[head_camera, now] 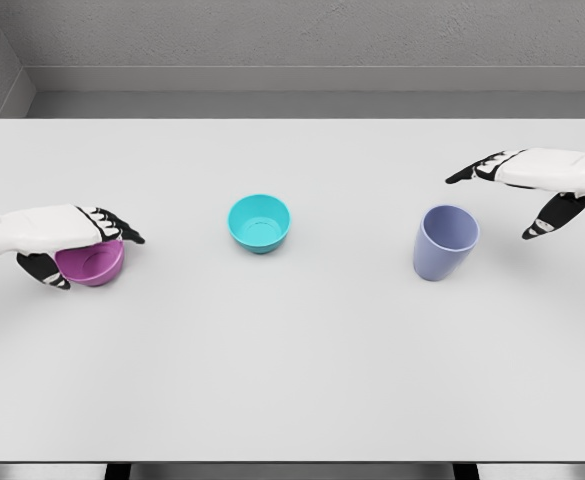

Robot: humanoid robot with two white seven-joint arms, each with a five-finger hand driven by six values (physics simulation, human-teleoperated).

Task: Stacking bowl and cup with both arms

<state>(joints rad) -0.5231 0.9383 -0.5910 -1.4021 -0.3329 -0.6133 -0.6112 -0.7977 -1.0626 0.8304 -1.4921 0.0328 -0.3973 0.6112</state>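
Grasp stage: left hand (57, 235) seemingly wraps its fingers around purple bowl (92, 262); right hand (532, 185), fingers spread, must next close on cup (445, 241).

No readable text, label or number anywhere.

Your left hand (67, 235) lies over the small purple plastic bowl (92, 264), covering its back rim and left side, so you cannot tell whether the fingers actually touch it. Both white arms are cut off at the picture's side edges just behind the wrists. The flat white table (292, 380) runs out past the side edges, its near corners unseen.
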